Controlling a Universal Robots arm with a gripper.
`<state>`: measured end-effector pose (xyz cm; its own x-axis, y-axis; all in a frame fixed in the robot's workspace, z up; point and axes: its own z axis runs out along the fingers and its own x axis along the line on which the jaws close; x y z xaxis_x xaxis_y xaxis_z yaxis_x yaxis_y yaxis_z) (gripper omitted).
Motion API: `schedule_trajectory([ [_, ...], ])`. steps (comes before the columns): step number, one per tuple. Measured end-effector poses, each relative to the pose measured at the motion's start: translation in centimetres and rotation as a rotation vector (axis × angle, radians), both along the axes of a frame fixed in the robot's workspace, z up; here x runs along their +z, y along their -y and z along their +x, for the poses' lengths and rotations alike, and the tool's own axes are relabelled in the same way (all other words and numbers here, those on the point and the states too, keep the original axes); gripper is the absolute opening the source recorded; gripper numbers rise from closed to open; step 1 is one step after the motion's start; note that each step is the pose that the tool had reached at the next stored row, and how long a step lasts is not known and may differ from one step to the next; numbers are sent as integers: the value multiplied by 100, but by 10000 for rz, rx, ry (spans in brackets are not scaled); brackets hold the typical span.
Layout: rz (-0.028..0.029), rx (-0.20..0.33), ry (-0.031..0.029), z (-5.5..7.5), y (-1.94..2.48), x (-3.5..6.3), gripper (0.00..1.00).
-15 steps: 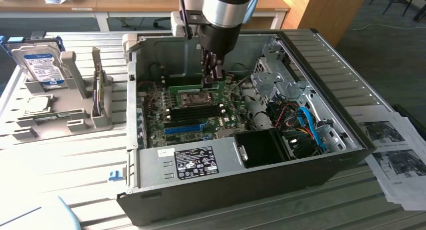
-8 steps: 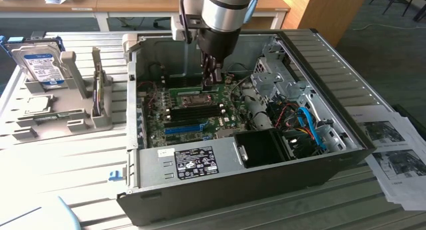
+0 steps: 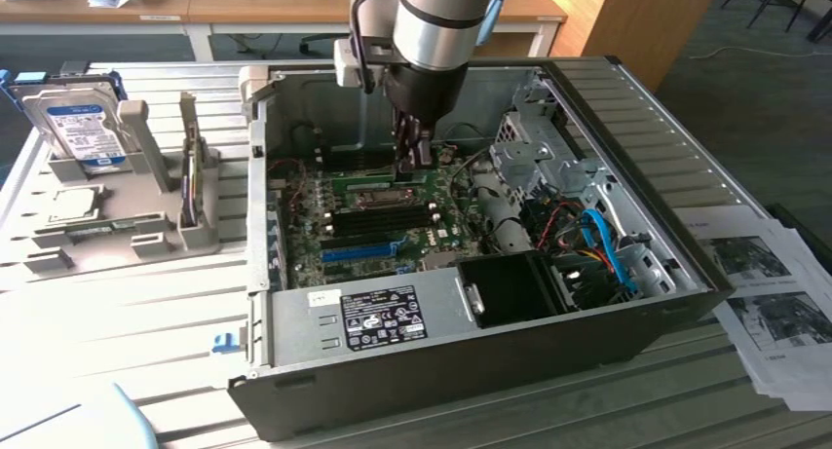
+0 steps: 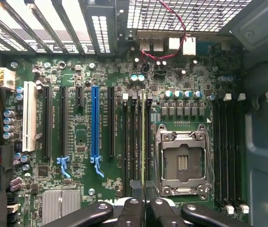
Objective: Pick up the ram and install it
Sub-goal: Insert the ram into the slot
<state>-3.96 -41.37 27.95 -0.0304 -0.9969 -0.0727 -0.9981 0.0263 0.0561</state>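
Over the green motherboard [image 4: 79,142], the ram [image 4: 143,137] edge-on between the pincer [image 4: 143,191] tips

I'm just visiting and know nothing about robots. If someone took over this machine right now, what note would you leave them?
Gripper: shut on the ram, held edge-on.
Where: inside the open computer case, over the black memory slots beside the empty processor socket.
Done: ram picked up.
Left: installing it; I cannot tell whether it sits in a slot yet.
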Motion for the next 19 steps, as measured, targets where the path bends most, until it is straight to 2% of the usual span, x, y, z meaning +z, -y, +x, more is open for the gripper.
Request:
schedule_trajectory([
  [19, 1, 113, 1, 0, 0, -22, 11],
])
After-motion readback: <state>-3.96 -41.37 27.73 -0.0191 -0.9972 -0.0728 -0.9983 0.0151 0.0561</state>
